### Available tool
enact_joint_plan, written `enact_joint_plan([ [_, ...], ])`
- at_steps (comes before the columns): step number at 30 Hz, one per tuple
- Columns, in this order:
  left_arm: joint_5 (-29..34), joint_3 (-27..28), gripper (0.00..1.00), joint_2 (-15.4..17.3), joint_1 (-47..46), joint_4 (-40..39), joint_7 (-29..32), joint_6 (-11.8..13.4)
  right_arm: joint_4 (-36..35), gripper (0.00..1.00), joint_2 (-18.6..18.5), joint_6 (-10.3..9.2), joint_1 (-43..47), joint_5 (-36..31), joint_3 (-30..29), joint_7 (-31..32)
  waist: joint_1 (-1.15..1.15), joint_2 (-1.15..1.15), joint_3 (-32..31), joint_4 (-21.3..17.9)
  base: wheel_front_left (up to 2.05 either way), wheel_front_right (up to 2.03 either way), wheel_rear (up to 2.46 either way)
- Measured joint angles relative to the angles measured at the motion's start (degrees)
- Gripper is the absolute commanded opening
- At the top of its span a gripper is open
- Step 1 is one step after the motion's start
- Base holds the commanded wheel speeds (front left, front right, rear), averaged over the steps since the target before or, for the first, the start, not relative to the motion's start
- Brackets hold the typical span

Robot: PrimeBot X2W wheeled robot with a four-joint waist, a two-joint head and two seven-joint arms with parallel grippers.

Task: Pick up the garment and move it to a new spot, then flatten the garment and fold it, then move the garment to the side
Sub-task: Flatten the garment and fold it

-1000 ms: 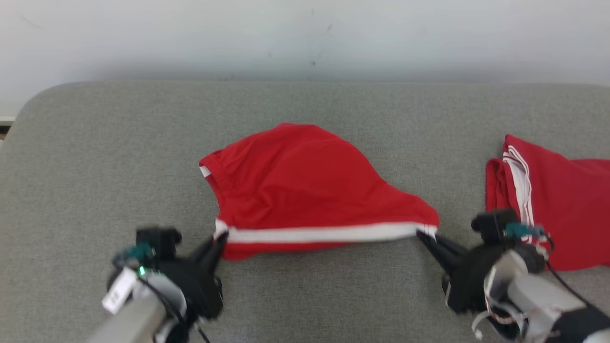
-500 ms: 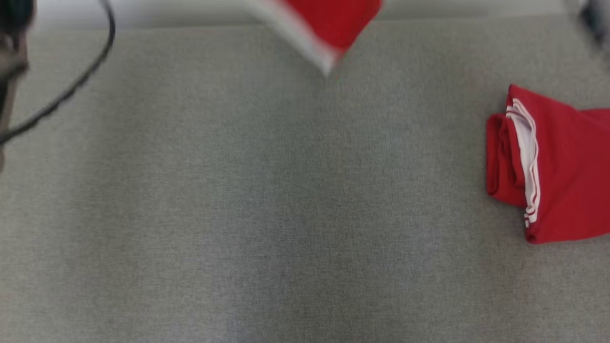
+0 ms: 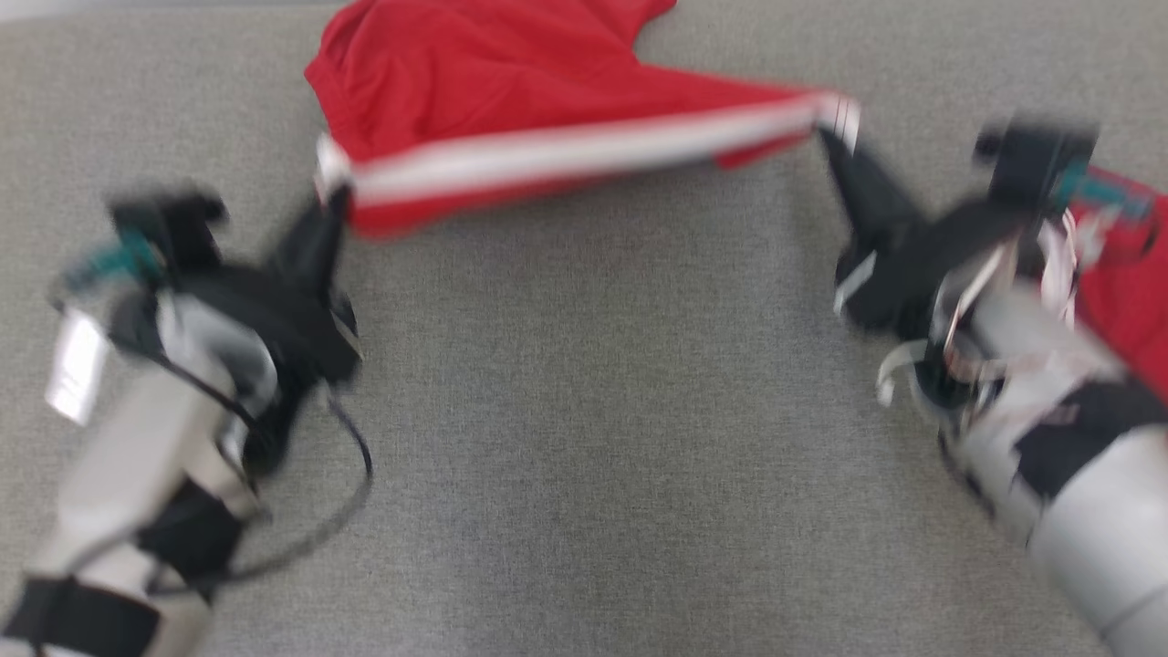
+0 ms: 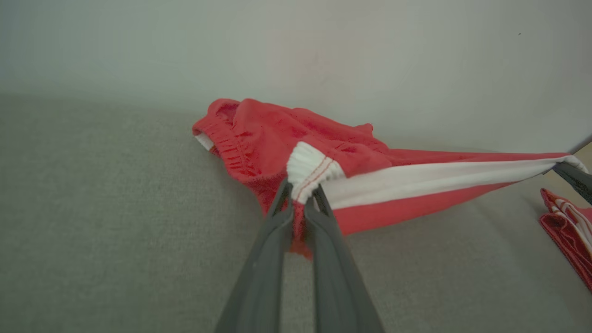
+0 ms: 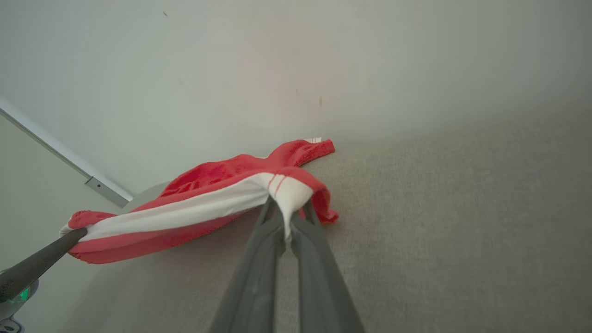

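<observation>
The garment (image 3: 511, 82) is a pair of red shorts with a white side stripe, stretched between both grippers over the grey surface, near its far edge. My left gripper (image 3: 336, 190) is shut on the waistband end of the stripe (image 4: 307, 169). My right gripper (image 3: 826, 137) is shut on the hem end of the stripe (image 5: 289, 192). The stripe runs taut between the two; the rest of the red cloth trails behind it toward the wall. In the left wrist view the right gripper's fingers (image 4: 573, 178) show at the far right edge.
A second red garment (image 3: 1127, 283), folded, lies at the right, partly behind my right forearm (image 3: 1077, 474). The grey padded surface (image 3: 584, 438) stretches wide in front. A pale wall (image 4: 323, 46) stands just behind the garment.
The head camera has tilted down. Both grippers, still shut on the stripe's ends, have carried the garment away from me toward the wall, and the stripe now sits taut and slightly slanted.
</observation>
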Motion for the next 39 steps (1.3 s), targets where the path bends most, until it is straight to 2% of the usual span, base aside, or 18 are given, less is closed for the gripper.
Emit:
enact_joint_plan([
  [4, -0.99, -1.57, 0.0, -1.86, 7.15, 2.9, -1.43, 0.0, -0.57, 0.0, -0.24, 0.0, 8.81, 0.69, 2.46, -0.82, 0.0, 0.0, -2.38, -0.29, 0.0, 0.0, 0.0],
  [10, -0.16, -3.7, 0.0, -4.14, 11.74, 4.01, -2.52, 0.11, -6.13, 0.0, -4.68, 0.0, 15.42, 1.01, 8.08, -0.76, -0.01, -0.01, -6.54, -0.45, 0.0, 0.0, 0.0],
  [19, 2.2, -6.53, 0.0, -4.46, 20.29, 5.53, -3.18, 2.08, -8.62, 0.0, -9.53, 0.01, 22.26, 0.3, 13.62, -0.42, -0.02, -0.01, -13.23, -0.48, 0.0, 0.0, 0.0],
  [31, 1.33, -7.11, 0.0, -5.22, 31.4, 3.63, -3.98, 4.41, -10.59, 0.0, -12.22, 0.1, 34.26, 1.56, 15.93, -1.86, -0.02, -0.02, -21.47, 0.01, 0.0, 0.0, 0.0],
  [39, 0.84, -6.82, 0.0, -4.61, 36.27, 0.74, -4.05, 5.59, -12.05, 0.0, -13.45, 0.35, 36.3, 1.83, 15.94, -1.93, 0.0, -0.02, -23.13, 1.11, 0.0, 0.0, 0.0],
])
